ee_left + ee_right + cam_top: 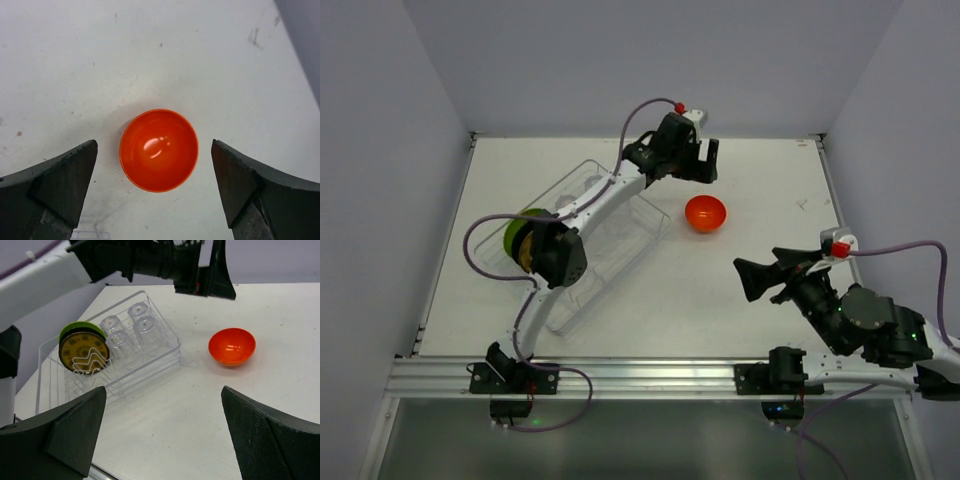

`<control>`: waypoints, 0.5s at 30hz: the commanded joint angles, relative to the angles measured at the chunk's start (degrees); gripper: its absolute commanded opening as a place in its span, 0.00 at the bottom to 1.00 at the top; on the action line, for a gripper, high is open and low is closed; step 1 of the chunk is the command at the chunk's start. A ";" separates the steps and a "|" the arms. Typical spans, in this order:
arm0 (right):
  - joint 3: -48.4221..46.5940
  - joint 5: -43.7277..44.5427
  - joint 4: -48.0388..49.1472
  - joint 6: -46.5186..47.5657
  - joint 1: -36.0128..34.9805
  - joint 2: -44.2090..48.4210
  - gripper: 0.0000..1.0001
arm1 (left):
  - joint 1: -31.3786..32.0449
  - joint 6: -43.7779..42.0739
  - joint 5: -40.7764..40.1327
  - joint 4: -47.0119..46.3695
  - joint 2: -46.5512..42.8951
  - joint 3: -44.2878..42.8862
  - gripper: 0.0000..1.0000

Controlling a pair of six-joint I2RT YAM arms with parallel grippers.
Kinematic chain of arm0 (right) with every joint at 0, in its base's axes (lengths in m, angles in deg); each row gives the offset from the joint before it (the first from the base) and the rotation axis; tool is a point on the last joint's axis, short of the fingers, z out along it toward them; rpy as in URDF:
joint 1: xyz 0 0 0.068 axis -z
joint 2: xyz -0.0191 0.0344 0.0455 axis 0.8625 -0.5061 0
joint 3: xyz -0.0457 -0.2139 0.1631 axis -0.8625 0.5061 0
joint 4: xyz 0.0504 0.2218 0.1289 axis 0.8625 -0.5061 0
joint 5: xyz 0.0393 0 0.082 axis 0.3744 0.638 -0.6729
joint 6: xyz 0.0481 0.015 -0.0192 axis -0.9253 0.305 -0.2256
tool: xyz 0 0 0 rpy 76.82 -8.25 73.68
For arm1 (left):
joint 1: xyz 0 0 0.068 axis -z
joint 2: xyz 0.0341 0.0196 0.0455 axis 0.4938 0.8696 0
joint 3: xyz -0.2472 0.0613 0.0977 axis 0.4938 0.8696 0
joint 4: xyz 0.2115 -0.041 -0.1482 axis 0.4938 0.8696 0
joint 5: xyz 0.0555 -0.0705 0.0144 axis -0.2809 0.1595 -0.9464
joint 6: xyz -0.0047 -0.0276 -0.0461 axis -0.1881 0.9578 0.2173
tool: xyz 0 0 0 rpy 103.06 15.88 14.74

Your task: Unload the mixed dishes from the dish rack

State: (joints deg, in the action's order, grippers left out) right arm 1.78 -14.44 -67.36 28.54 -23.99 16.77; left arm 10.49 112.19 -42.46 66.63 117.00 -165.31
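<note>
The orange-red bowl (705, 213) sits upright on the white table, right of the clear dish rack (620, 245). It also shows in the left wrist view (159, 150) and the right wrist view (232, 346). My left gripper (700, 162) is open and empty above and behind the bowl. In the rack (50, 375) the lime-green plate (82, 349) stands on edge in the wire ridges, and several clear tumblers (129, 331) stand upside down at the far end. My right gripper (758, 279) is open and empty, well right of the rack.
The left arm (600, 200) stretches over the rack and hides part of it in the top view. White walls close the table at the back and both sides. A metal rail (640, 375) runs along the near edge.
</note>
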 commanded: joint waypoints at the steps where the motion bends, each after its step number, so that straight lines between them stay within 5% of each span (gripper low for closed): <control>1: -3.78 1.88 0.67 1.55 0.36 -6.46 0.99 | -0.52 -1.53 -4.30 -4.46 -11.97 -1.05 1.00; 3: -5.45 -0.74 0.59 1.73 5.76 -10.93 0.99 | -1.57 -1.71 -7.73 -3.32 -14.60 -0.87 1.00; 4: -5.80 -9.46 0.85 2.95 10.16 -12.52 0.99 | -2.36 -1.18 -8.70 -0.97 -15.14 -0.87 1.00; 6: -6.42 -22.93 1.20 4.10 30.72 -16.39 0.99 | -6.82 0.22 -8.36 1.68 -16.19 -0.96 1.00; 8: -4.67 -37.20 5.49 4.29 43.18 -17.64 0.99 | -11.22 1.63 -8.70 6.16 -17.07 -0.70 1.00; 14: -1.32 -60.58 12.01 -4.14 59.66 -25.43 0.99 | -18.18 -0.91 -21.17 9.26 -34.62 17.73 1.00; 15: -2.20 -61.13 12.01 -5.90 59.77 -28.76 0.99 | -19.06 -1.61 -24.14 8.38 -43.79 24.29 1.00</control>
State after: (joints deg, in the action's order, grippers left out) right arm 0.95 -60.28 -60.13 28.04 32.81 -4.98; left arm -7.74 112.26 -57.62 73.34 88.89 -151.24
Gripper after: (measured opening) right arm 0.989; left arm 0.996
